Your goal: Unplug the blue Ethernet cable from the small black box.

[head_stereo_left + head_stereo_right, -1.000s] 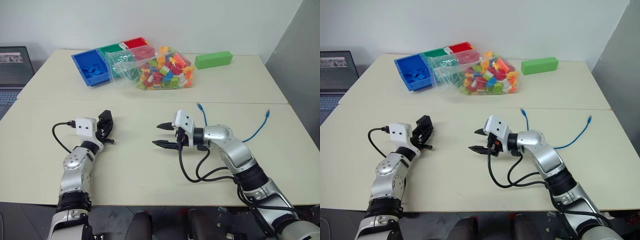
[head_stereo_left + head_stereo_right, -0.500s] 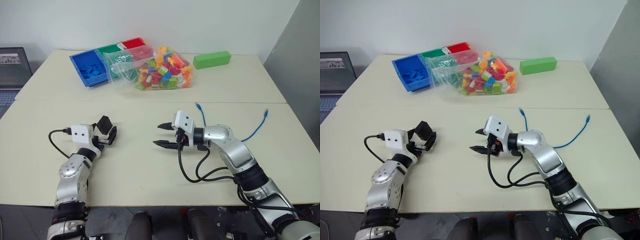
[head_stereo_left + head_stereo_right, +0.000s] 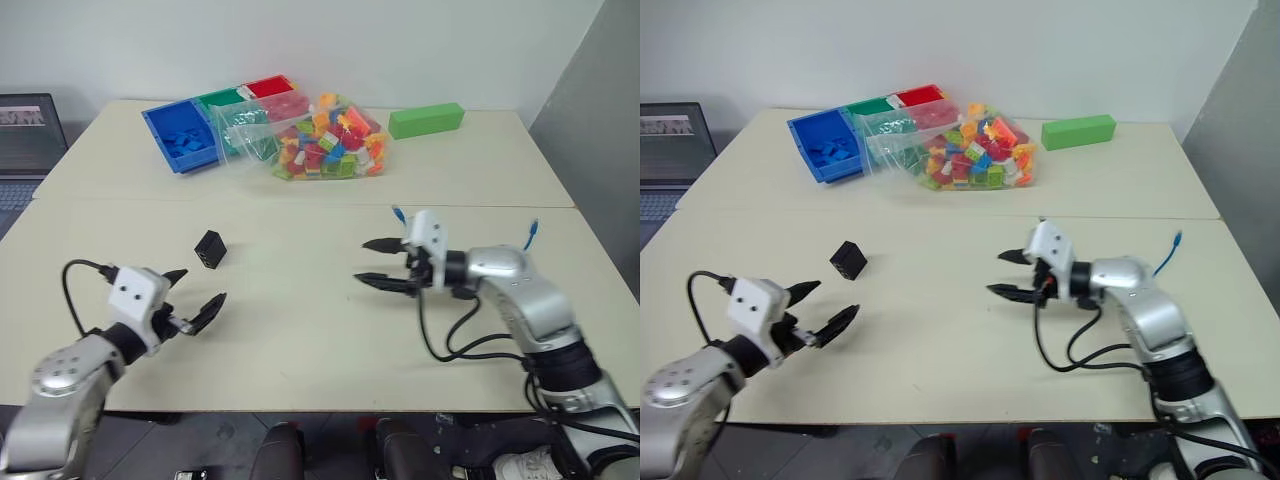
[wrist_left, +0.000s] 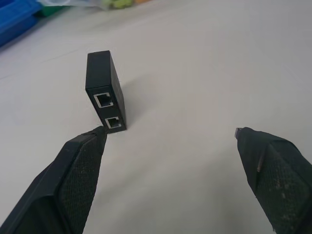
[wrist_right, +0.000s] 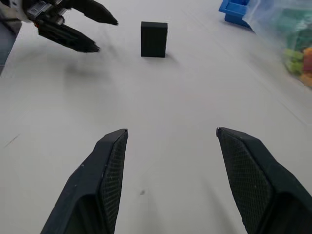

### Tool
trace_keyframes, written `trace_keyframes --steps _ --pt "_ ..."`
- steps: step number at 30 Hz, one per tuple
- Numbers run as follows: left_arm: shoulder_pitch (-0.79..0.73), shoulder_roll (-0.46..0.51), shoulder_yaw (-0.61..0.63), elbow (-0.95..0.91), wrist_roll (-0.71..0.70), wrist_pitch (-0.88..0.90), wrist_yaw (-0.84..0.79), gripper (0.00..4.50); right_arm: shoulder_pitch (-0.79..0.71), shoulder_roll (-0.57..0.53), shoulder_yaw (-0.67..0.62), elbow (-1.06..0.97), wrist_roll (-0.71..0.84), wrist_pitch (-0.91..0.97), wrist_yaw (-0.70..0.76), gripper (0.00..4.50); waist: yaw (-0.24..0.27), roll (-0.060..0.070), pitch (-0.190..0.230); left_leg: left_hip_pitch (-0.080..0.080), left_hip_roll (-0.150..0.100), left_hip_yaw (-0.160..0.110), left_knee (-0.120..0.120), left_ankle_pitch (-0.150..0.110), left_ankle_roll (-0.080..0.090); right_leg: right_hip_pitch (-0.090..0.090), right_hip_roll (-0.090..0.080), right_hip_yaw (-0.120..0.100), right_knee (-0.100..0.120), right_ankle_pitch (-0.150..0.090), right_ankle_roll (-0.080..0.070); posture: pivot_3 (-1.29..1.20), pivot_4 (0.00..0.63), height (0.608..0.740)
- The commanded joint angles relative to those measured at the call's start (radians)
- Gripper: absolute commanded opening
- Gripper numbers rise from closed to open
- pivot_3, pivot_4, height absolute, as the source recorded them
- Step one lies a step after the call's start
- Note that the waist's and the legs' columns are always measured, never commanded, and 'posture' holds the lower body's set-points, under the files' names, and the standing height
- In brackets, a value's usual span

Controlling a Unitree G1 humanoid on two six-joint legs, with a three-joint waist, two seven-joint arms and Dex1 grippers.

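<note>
Both our left gripper (image 3: 198, 300) and right gripper (image 3: 377, 263) gape empty; bare table (image 3: 290, 300) surrounds the small black box (image 3: 209, 248), blue Ethernet cable (image 3: 529, 236) mostly hidden.

no legible text, labels or nos.

Our left claw (image 3: 192, 291) has let go of the box (image 3: 209, 248), which it gripped a second ago, and has pulled back toward us; its fingers now stand wide apart. The box now stands on its own on the worktop (image 3: 300, 310), just beyond that claw, its two ports empty in the left wrist view. Our right claw (image 3: 372, 263) has swung to the right, so it now covers more of the cable (image 3: 529, 236) behind it.
</note>
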Motion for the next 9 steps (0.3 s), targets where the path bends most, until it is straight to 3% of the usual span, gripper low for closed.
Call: trace_keyframes --steps 1,9 --pt "0.029 0.065 0.068 -0.063 -0.072 0.047 -0.092 4.47 0.013 -0.071 -0.071 -0.050 0.093 0.051 0.075 3.09 0.000 0.000 0.000 0.000 0.000 0.000 0.000 0.000 0.000 0.000 0.000 0.000 0.000 0.000 0.000 0.00 0.150 0.740" --pt "0.013 0.133 0.108 -0.053 -0.104 0.097 -0.170 4.47 0.019 -0.161 -0.105 -0.023 0.129 0.076 0.122 3.09 0.000 0.000 0.000 0.000 0.001 0.002 0.000 0.000 0.000 0.000 0.001 0.002 0.000 -0.001 0.000 0.00 0.150 0.740"
